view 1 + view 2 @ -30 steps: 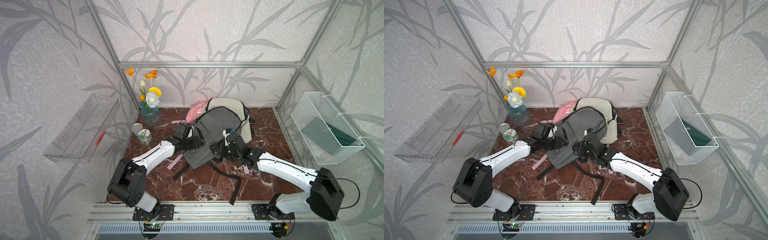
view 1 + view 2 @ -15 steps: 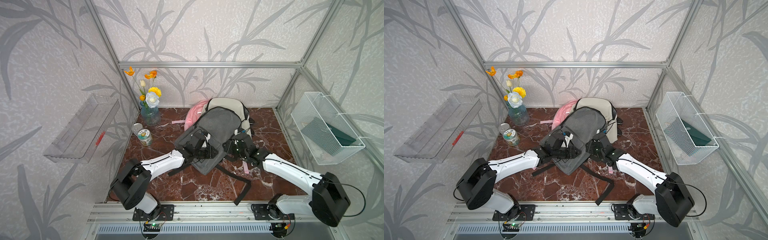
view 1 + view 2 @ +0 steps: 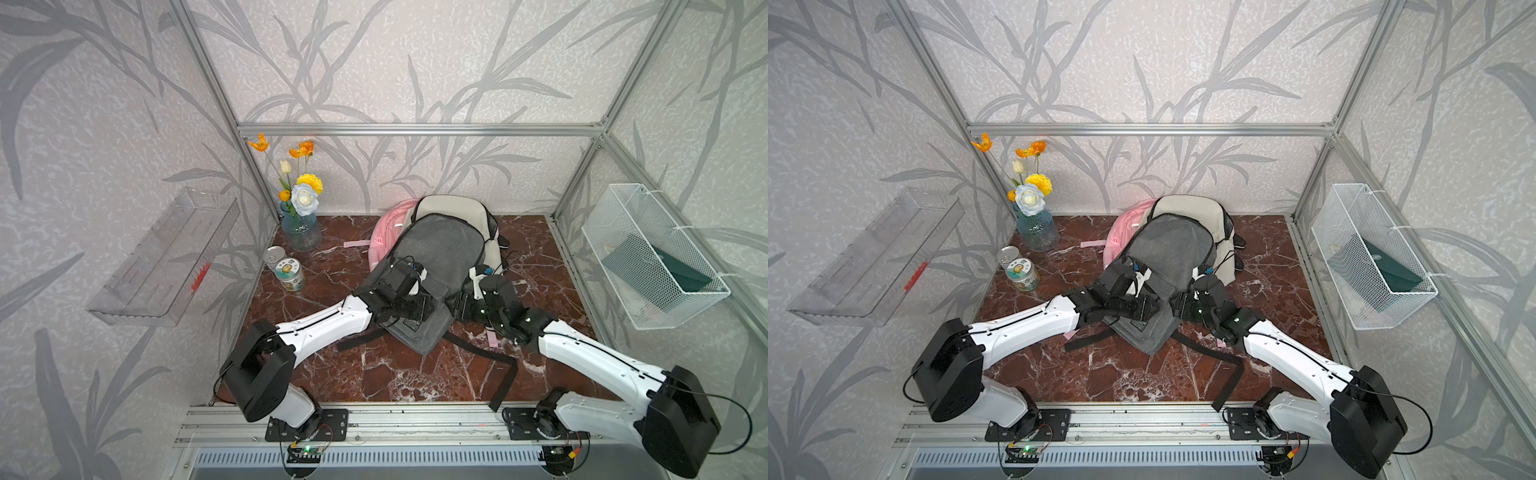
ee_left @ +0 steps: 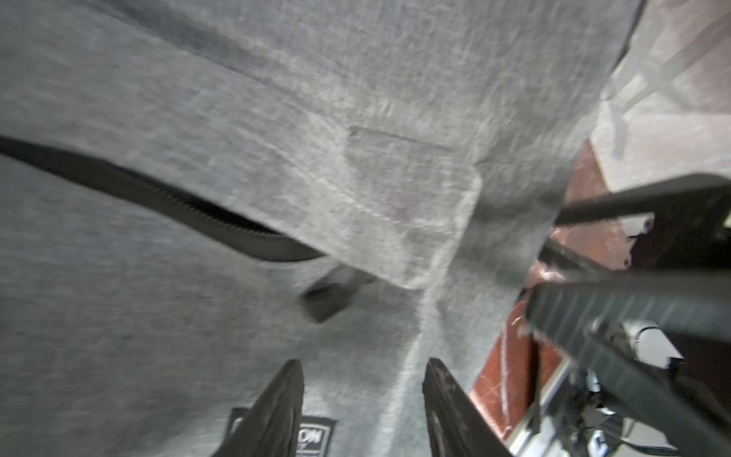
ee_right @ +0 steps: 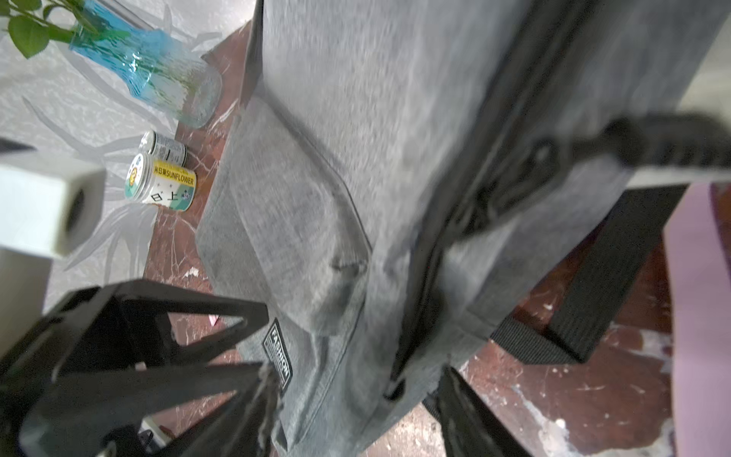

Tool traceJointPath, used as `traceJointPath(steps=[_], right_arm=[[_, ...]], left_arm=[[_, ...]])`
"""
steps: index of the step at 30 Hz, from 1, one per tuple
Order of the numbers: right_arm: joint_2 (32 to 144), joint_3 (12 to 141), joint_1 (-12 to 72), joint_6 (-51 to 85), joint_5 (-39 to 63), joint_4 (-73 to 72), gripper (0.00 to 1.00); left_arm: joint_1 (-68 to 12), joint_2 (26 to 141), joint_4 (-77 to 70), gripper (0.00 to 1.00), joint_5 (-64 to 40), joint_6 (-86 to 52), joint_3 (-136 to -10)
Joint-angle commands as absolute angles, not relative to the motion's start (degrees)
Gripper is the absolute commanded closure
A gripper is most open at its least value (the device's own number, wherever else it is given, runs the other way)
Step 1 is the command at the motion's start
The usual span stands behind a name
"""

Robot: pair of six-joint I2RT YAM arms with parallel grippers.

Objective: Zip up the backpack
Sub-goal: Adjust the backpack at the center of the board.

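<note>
The left gripper [image 4: 364, 362] holds its two dark fingers [image 4: 290, 399] moderately apart with nothing clamped. They sit over grey cloth, just short of the zip pull [image 4: 328, 302]. A second ago this gripper was higher up the left edge of the backpack [image 3: 444, 257]. It has since come down beside the black label [image 5: 279, 356] near the lower corner. The right gripper [image 5: 358, 372] stands wide at the backpack's right edge, above that corner, close to where it was. Whether its fingers squeeze the cloth I cannot tell.

The backpack was bunched and humped a second ago. It now lies flatter on the table [image 3: 332, 374], its top propped on a cream bag [image 3: 453, 208] and a pink bag [image 3: 388, 226] by the back wall. Its loose strap [image 3: 505, 388] has swung a little to the right.

Both wrist views are blurred. The zip [image 4: 178, 205] shows teeth only along one short gaping stretch, and the pull is a dark smudge. In both top views the arms hide the fingertips.

The backpack is a coarse, flecked grey weave with a sewn, round-cornered pocket [image 5: 288, 221]. The strap is flat black webbing. The table is red-brown marble with pale veins.
</note>
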State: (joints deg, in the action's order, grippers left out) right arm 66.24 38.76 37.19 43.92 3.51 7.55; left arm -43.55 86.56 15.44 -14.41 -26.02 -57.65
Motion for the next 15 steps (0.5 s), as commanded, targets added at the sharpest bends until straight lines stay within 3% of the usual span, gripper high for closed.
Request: traceJointPath(steps=[1,9,15], right_arm=[[64.8,36.0,37.2,46.3,2.9,3.9,0.35],[67.3,36.2,38.9,46.1,5.5,-0.4,0.34],[69.1,36.2,38.9,46.6,5.6,-1.8,0.36]], left_arm=[[-43.5,86.0,18.6,0.49,-15.4,-21.0,-58.8],[-43.5,89.4,18.0,0.49,-10.9,-20.0,-60.9],[-43.5,94.8,18.0,0.60,-9.1,-18.6,-65.4]])
